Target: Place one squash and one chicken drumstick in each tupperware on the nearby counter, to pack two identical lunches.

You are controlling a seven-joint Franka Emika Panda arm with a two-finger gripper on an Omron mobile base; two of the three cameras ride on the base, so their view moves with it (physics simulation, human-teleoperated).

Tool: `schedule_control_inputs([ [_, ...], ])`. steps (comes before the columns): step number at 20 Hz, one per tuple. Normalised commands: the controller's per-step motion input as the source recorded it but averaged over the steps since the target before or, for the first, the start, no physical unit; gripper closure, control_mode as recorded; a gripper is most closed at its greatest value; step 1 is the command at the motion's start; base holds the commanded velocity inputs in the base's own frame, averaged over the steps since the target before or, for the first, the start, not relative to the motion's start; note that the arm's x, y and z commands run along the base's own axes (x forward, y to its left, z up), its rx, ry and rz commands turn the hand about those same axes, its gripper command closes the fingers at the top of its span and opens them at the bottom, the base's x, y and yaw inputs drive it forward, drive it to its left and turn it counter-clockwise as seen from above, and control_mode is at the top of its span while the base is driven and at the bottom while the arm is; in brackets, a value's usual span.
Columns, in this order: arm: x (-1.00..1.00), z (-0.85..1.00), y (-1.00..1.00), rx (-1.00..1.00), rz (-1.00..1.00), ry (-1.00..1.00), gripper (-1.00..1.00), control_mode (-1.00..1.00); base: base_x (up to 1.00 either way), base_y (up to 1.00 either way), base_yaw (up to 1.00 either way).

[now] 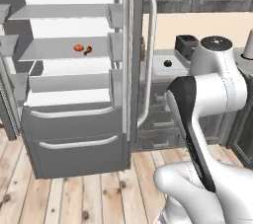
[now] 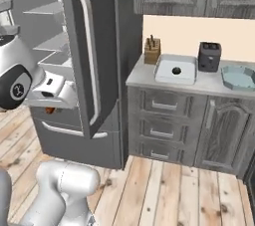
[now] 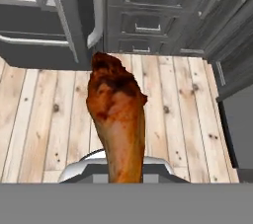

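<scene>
Left base view: an orange-red squash and a small brown item lie just beside each other on a fridge shelf.

Right base view: the white tupperware holds a dark squash; the blue-green tupperware sits at far right on the counter.

Hand view: the gripper is pinched on a chicken drumstick, thick end away, above the wooden floor.

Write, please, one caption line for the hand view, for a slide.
Gripper shut on a chicken drumstick, thick end pointing away, above the wooden floor before dark grey cabinet drawers.

The chicken drumstick is between the gripper's fingertips in the hand view. On the fridge shelf, a brown item beside the orange squash is too small to identify.
</scene>
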Motion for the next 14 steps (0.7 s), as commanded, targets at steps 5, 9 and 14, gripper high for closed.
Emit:
schedule_control_inputs([
  [5, 0.0, 0.0, 0.0, 0.0, 0.0, 0.0, 1.0, 1.0, -0.01, -1.0, -0.02],
  [9, 0.0, 0.0, 0.0, 0.0, 0.0, 0.0, 1.0, 1.0, 0.18, -0.92, -0.01],
  [14, 0.0, 0.0, 0.0, 0.0, 0.0, 0.0, 1.0, 1.0, 0.86, -0.45, 0.0],
])
